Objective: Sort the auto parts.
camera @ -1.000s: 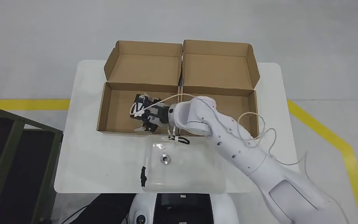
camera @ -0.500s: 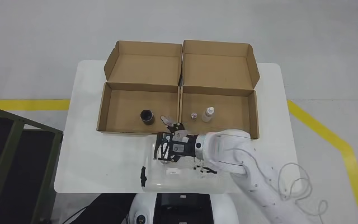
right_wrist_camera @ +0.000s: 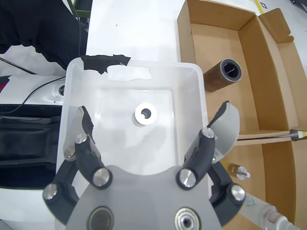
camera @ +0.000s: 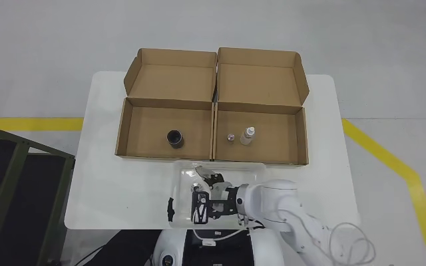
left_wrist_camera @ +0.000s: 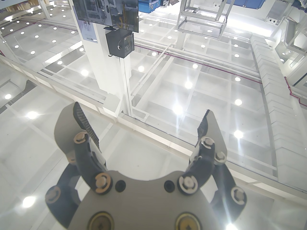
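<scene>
Spread wide, the right gripper (right_wrist_camera: pixel 154 108) is held over the clear plastic tray (right_wrist_camera: pixel 199 92) and nothing is gripped between its fingers. One finger is seen over the tray's floor. The other is seen past the tray's far rim, toward the left box (camera: pixel 130 130). No contact with any part can be made out.

A white washer (right_wrist_camera: pixel 145 114) is seen flat on the tray's floor, in the gap between the two fingertips and apart from both of them. How high the fingers stand above it cannot be told.

The tray is set at the near edge of the table (camera: pixel 113 186), just in front of the two open cardboard boxes, and a strip of black tape (right_wrist_camera: pixel 103 62) is stuck on its left end.

In the left box a dark cylinder (camera: pixel 175 138) is seen standing upright, well apart from the gripper. In the right box (camera: pixel 296 136) two parts are placed near each other – a small metal part (camera: pixel 230 137) and, to its right, a white bottle-shaped part (camera: pixel 247 135).

The left gripper (left_wrist_camera: pixel 142 112) is turned up toward the ceiling – its fingers are spread wide as well, and nothing is held or touched by them.
</scene>
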Robot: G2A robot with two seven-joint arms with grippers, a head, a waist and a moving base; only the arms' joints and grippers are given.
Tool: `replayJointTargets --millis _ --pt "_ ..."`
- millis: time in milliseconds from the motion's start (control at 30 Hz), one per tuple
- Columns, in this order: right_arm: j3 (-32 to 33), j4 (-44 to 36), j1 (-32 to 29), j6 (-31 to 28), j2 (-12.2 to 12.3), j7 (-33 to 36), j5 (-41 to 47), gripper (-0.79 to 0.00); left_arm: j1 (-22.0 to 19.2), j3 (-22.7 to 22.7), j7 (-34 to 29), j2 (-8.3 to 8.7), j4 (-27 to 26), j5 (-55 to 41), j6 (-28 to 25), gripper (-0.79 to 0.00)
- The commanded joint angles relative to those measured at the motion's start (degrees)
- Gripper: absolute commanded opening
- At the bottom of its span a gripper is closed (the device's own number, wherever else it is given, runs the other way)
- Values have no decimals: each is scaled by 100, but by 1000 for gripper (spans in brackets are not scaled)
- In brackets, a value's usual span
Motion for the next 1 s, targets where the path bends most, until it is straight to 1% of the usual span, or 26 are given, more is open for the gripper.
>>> replayJointTargets --millis 0,333,667,867,933,967 --pt "-73 95 29 8 -1 -49 -60 0 0 0 0 0 0 0 0 0" --pt "-382 754 389 176 -52 -243 -88 0 0 0 0 0 0 0 0 0" --pt "-639 1355 695 352 -118 -179 29 0 0 0 0 0 0 0 0 0" --pt "-746 1599 825 404 -145 -177 73 -185 0 0 0 0 0 0 0 0" --pt "-766 1643 853 414 -150 -186 93 -308 0 0 0 0 0 0 0 0" --pt "-772 1657 866 417 -151 -189 100 -351 0 0 0 0 0 0 0 0"
